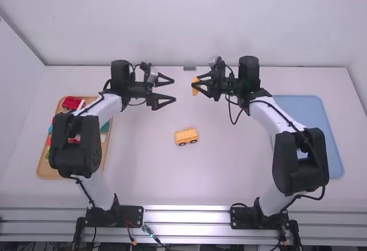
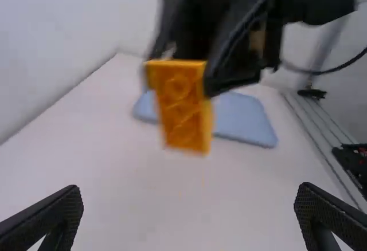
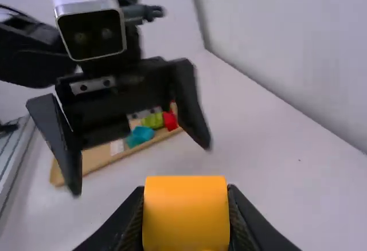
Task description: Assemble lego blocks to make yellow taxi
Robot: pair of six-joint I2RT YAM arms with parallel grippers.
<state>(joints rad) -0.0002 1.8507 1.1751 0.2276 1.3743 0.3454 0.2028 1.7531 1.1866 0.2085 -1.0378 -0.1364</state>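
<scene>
My left gripper stands wide open above the table's far half, facing the right one; its own fingers are spread apart with nothing between them. Across from it, my right gripper is shut on an orange-yellow block. The left wrist view has this block held upright, its hollow underside showing. In the right wrist view the block sits between the fingertips of the right gripper. A yellow wheeled car piece rests on the table, nearer the arm bases than both grippers.
At the left, a wooden tray holds red, teal and green blocks, partly behind the left arm. A blue tray lies at the right, partly covered by the right arm. The white table ends at a wall on its far side.
</scene>
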